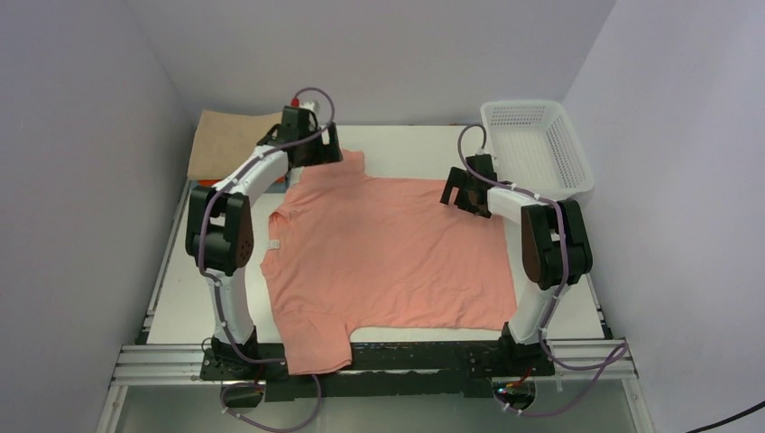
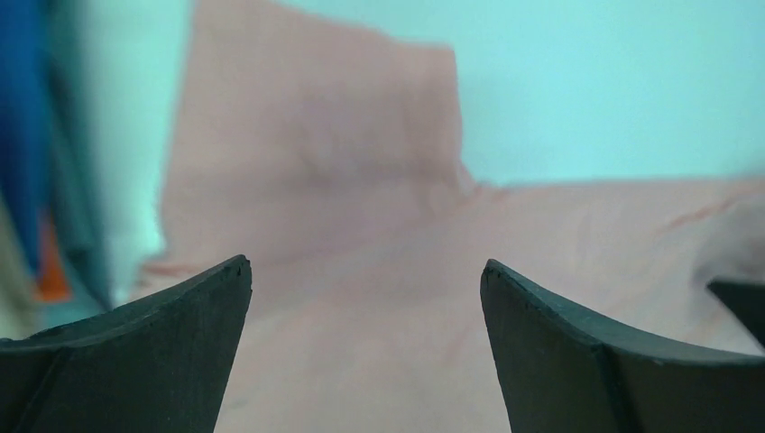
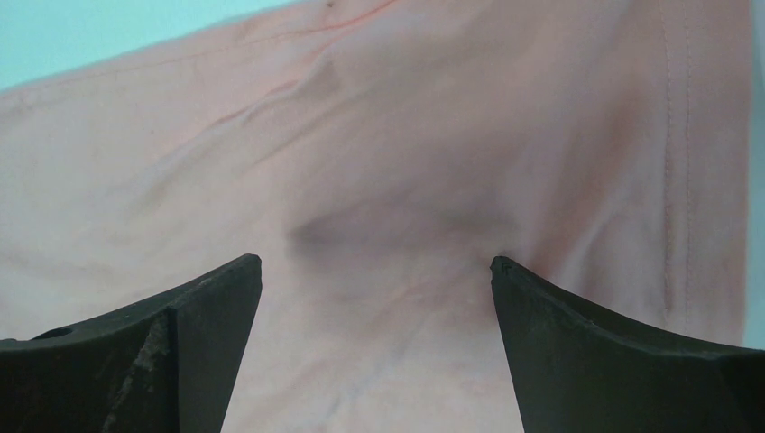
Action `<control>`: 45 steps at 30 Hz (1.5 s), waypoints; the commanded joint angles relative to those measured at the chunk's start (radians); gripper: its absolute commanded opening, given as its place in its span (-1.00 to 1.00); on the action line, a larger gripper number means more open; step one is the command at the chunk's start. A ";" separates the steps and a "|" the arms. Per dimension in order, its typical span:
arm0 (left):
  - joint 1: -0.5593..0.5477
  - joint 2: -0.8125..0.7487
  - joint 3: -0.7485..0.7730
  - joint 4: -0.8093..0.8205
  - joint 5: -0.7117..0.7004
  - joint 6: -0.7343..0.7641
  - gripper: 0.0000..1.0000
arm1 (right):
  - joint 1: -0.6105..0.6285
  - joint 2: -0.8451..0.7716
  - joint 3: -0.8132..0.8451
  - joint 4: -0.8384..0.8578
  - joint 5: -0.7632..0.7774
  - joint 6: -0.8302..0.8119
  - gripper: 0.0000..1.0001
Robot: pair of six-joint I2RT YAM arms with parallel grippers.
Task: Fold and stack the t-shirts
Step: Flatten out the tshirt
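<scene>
A salmon-pink t-shirt (image 1: 388,253) lies spread flat on the white table, its small white neck label (image 1: 273,245) at the left edge. My left gripper (image 1: 316,153) is open just above the shirt's far-left sleeve; in the left wrist view (image 2: 365,266) the pink cloth (image 2: 316,135) lies between the spread jaws. My right gripper (image 1: 462,194) is open over the shirt's far-right corner; in the right wrist view (image 3: 376,262) the jaws straddle wrinkled pink cloth (image 3: 406,135). A folded tan shirt (image 1: 230,140) lies at the far left. Blue (image 2: 23,108) and orange (image 2: 52,271) cloth show blurred at the left.
A white plastic mesh basket (image 1: 541,149) stands at the far right corner of the table (image 1: 406,140). The shirt's near sleeve (image 1: 316,347) hangs over the table's front edge onto the metal rail between the arm bases.
</scene>
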 commanded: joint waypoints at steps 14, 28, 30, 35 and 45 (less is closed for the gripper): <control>0.040 0.048 -0.028 0.020 0.072 0.009 0.99 | 0.027 -0.071 -0.031 0.018 0.020 -0.038 1.00; 0.061 0.317 0.216 -0.188 0.049 -0.100 0.99 | 0.023 0.092 0.117 -0.030 0.056 -0.027 1.00; 0.080 0.357 0.272 -0.197 0.068 -0.111 0.99 | 0.020 0.138 0.176 -0.035 0.060 -0.036 1.00; 0.112 0.493 0.472 -0.223 0.139 -0.125 0.99 | 0.000 0.243 0.331 -0.061 0.049 -0.045 1.00; 0.159 0.691 0.751 -0.139 0.261 -0.215 0.99 | -0.031 0.378 0.547 -0.090 0.029 -0.073 1.00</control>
